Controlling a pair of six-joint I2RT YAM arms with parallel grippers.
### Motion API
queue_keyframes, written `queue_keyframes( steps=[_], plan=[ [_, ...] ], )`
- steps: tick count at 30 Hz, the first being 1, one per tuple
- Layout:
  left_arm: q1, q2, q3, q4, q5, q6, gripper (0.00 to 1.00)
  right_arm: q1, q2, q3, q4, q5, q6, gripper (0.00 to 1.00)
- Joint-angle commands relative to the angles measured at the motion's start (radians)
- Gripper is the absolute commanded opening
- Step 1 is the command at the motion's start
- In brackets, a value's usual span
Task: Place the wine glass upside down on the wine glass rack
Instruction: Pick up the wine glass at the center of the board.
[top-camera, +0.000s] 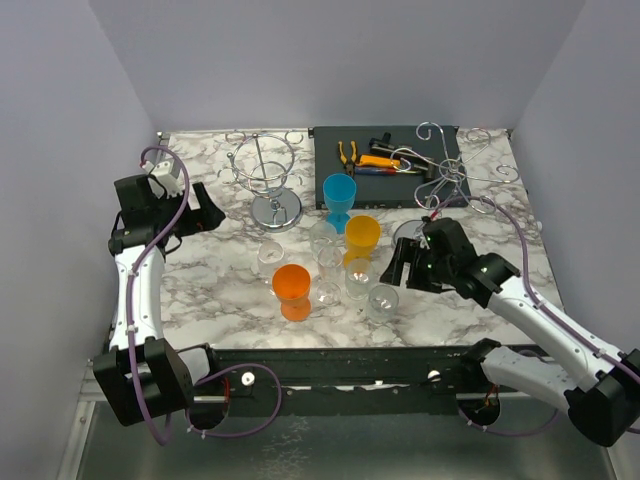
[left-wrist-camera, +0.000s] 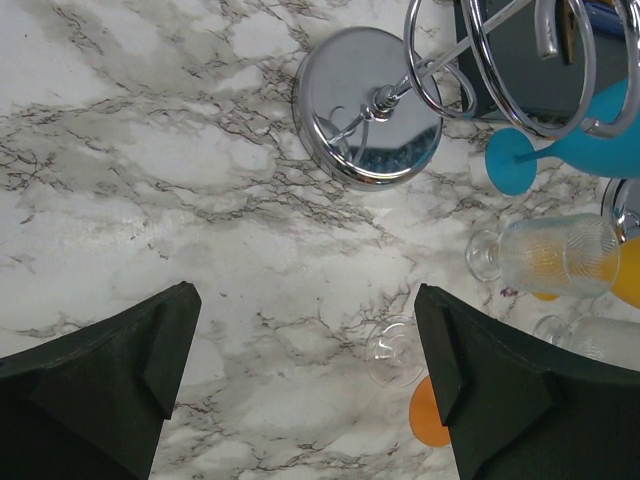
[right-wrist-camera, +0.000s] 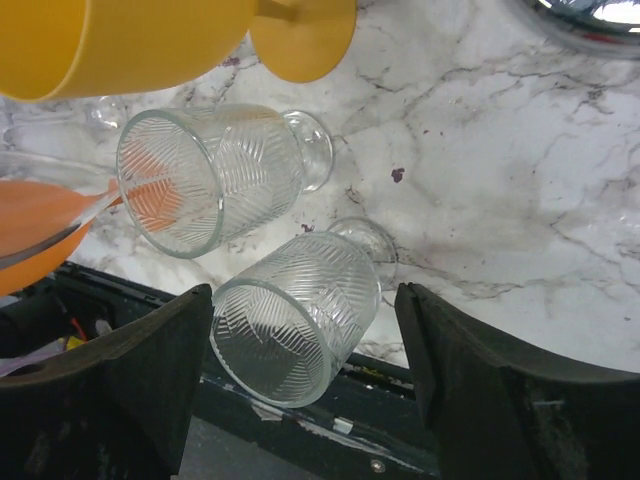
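We see the right end effector (top-camera: 404, 268) released, its fingers (right-wrist-camera: 120, 390) spread wide on either side of a ribbed clear wine glass (right-wrist-camera: 292, 338). That glass stands upright on the marble worktop (top-camera: 210, 290), at the near right edge of the group of glasses and close to the worktop's near edge. In the right wrist view a gap shows between the glass and each finger. A second ribbed clear glass (right-wrist-camera: 205, 178) stands just beside it, on the far left side. An orange glass (top-camera: 291, 283), a yellow glass (top-camera: 362, 234) and a blue glass (top-camera: 339, 192) share the cluster.

The left end effector (left-wrist-camera: 305, 325) is also released and holds nothing, hovering over bare marble at the left. The chrome wine glass rack (top-camera: 270, 180) stands on its round base (left-wrist-camera: 368, 105) at far centre-left, just beside the blue glass and well apart from the ribbed glass.
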Motion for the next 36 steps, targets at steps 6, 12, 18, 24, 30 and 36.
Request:
queue_keyframes(
  steps=[6,12,18,24,30,36],
  plan=[
    [0.0,-0.024,0.045,-0.086,0.074,0.073,0.99,0.133,0.039,0.022,0.008,0.189,0.03,0.71],
    [-0.012,-0.022,0.079,-0.132,0.089,0.08,0.99,0.195,0.024,0.029,-0.085,0.253,0.044,0.71],
    [-0.035,-0.027,0.107,-0.17,0.099,0.118,0.96,0.197,0.036,0.011,-0.077,0.244,0.049,0.56],
    [-0.075,-0.035,0.157,-0.228,0.108,0.142,0.92,0.199,0.133,0.01,-0.02,0.262,0.017,0.48],
    [-0.139,-0.045,0.248,-0.302,0.116,0.164,0.9,0.198,0.125,0.041,-0.034,0.307,-0.006,0.13],
    [-0.21,-0.055,0.339,-0.358,0.171,0.165,0.87,0.199,0.024,0.159,-0.163,0.344,-0.024,0.0]
  ],
)
